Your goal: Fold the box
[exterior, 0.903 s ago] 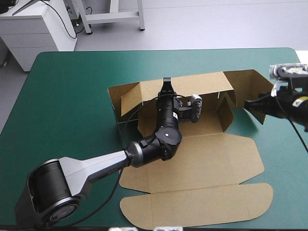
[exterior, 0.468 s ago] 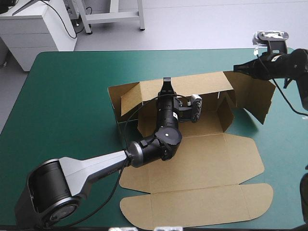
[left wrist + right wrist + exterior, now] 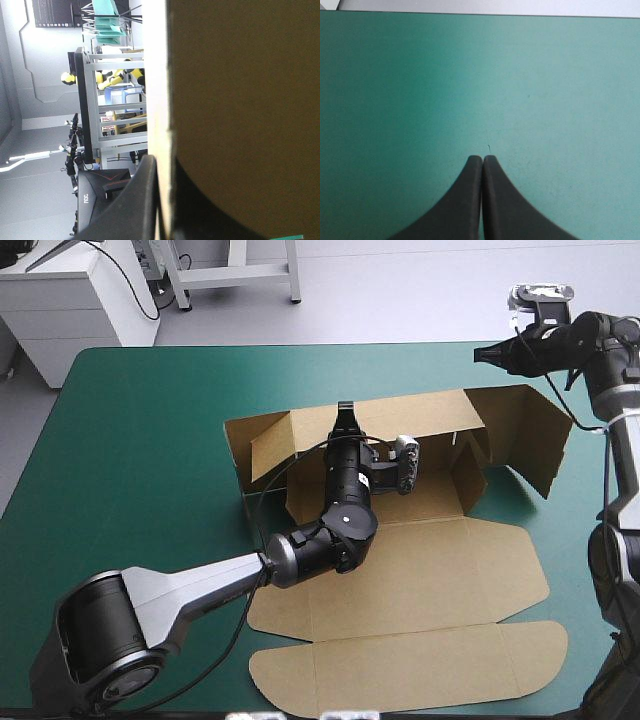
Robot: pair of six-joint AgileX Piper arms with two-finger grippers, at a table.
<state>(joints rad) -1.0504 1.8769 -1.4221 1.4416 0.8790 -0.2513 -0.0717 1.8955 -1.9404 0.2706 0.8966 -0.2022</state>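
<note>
The brown box lies mid-table with its long back wall raised and its lid panels flat toward the near edge. My left gripper reaches over the box floor and is shut on the back wall's top edge. In the left wrist view the board fills the space beside one black finger. The right side flap stands angled outward. My right gripper hovers beyond that flap near the far right corner, shut and empty. Its tips meet over bare teal-green cover.
The box's left end flap leans inward beside the left arm. Teal-green cover spreads left of the box. A white cabinet stands beyond the far left corner, off the table.
My right gripper has come down a little from beside the right flap and swung toward the table's far edge, above the flap's far end. The left arm and the box have not moved.
</note>
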